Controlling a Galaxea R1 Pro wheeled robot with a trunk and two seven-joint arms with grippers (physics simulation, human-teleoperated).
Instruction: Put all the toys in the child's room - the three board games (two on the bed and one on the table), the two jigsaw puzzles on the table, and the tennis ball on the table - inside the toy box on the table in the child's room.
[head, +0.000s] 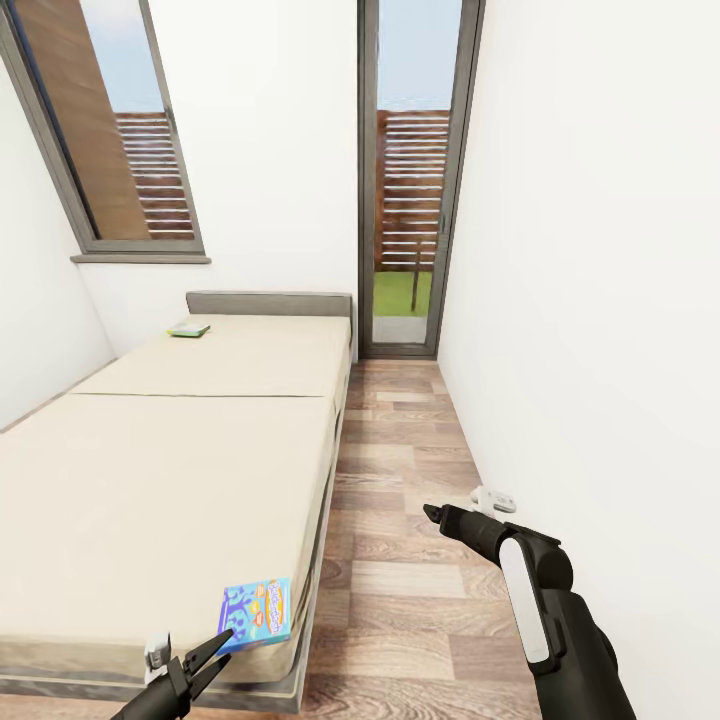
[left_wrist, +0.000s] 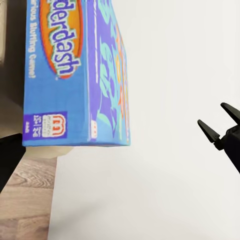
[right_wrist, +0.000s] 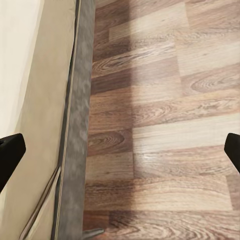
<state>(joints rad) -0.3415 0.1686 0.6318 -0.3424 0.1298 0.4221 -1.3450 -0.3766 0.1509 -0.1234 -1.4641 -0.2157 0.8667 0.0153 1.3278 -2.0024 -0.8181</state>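
beside the bed, left arm's jaws are near the blue board game.

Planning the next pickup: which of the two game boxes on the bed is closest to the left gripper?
The blue box at the bed's near corner, right beside the left gripper. The green box lies far off by the headboard.

The bed has a plain beige mattress and a grey headboard. A blue board game lies at the mattress's near corner, overhanging the edge. A green board game lies near the headboard. The bed stands on the wood-plank floor.
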